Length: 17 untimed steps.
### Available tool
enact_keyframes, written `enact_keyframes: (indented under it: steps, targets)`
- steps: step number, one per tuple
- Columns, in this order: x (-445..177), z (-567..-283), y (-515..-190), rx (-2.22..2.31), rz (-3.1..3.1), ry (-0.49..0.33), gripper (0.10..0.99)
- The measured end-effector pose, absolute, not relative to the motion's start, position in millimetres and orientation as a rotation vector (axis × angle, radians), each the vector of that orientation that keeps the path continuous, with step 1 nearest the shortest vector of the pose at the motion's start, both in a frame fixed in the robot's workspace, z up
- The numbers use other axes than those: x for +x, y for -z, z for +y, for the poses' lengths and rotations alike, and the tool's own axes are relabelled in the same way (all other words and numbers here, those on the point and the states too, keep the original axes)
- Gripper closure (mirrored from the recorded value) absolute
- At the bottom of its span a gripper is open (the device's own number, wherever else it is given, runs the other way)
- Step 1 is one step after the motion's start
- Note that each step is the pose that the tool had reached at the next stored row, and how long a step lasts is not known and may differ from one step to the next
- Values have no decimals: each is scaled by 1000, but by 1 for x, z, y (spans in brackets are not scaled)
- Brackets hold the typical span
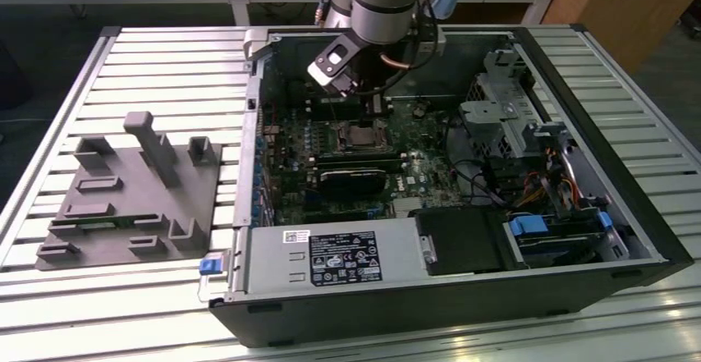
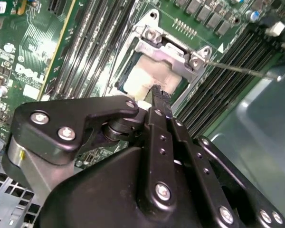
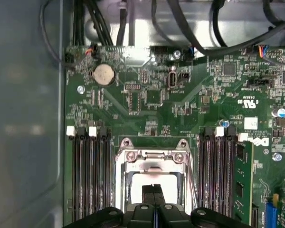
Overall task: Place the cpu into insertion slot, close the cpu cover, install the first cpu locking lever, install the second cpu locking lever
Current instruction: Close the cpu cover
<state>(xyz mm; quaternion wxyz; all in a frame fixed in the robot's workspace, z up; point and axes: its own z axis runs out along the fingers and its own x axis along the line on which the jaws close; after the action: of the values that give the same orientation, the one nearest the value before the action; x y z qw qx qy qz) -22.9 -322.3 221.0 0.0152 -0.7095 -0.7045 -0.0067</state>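
Note:
The cpu point(image 2: 145, 78) shows its pale silver face in the insertion slot point(image 1: 359, 136) on the green board. Across it lies the cpu cover point(image 2: 168, 50), a silvery frame with screws at its corners, also seen in the first wrist view as the cpu cover point(image 3: 154, 156) around the cpu point(image 3: 152, 178). My gripper point(image 2: 156, 90) hangs just above the cpu face, fingers pressed together with nothing between them; its tips point(image 3: 154, 191) sit over the cut-out. A thin metal locking lever point(image 2: 237, 69) sticks out sideways from the socket's corner.
Long black memory slots point(image 3: 88, 175) flank the socket on both sides. A black component point(image 1: 350, 180) sits nearer the case front, and a drive cage with cables point(image 1: 515, 124) fills the exterior view's right. A grey fixture tray point(image 1: 131, 190) lies outside the case.

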Motion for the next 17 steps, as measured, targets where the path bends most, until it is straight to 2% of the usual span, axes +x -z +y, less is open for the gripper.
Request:
enact_keyframes:
  steps: [17]
  targets:
    - [-24, -322, -220, -1985, -2394, 16, 980]
